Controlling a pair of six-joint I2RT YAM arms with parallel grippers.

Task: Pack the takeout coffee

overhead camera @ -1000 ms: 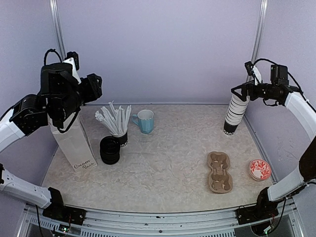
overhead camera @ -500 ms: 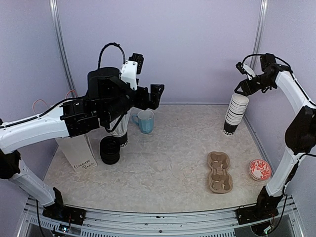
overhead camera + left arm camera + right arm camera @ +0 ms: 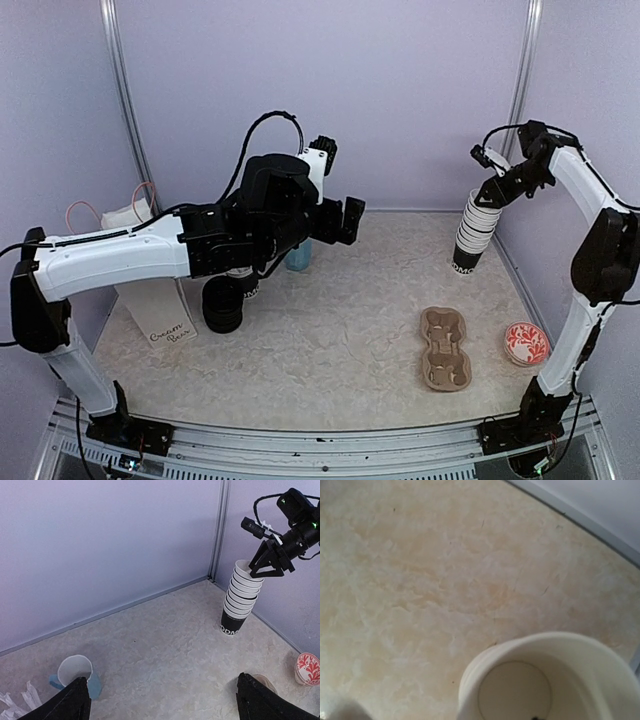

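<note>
The takeout coffee cups stand nested in one stack at the back right, the lowest black with white lettering; the left wrist view also shows the stack. My right gripper is at the stack's top, its fingers about the top cup's rim. From the right wrist view I look straight down into that cup's white inside, and whether the fingers grip it does not show. My left gripper hangs open over the table's middle back, holding nothing. Black lids are piled at the left.
A brown pulp cup carrier lies front right, beside a red patterned round item. A light blue mug and a black cup of white sticks sit under my left arm. A white "Cream Bar" bag stands far left.
My left arm swung right from above the white bag to the table's middle, its jaws opening wide. My right gripper dropped onto the top of the cup stack and its jaws narrowed.
</note>
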